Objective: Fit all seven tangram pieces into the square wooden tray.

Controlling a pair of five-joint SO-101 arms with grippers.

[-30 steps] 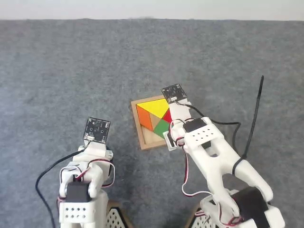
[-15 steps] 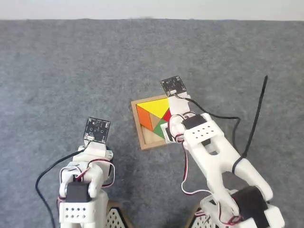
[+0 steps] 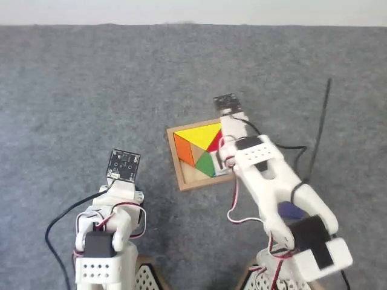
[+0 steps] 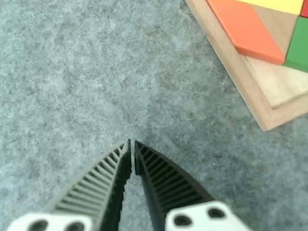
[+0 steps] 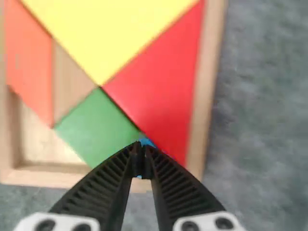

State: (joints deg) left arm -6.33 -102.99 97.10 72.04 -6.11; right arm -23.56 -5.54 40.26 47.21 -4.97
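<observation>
Grey felt covers the table, with the wooden tray near its middle. From above, my right arm hangs over the tray's right side and covers what lies beneath. My right wrist camera looks under it: my right gripper is closed on nothing, over a sliver of a blue piece, where the green square meets the red triangle. My left gripper is pressed together on nothing, over bare felt near-left of the tray.
</observation>
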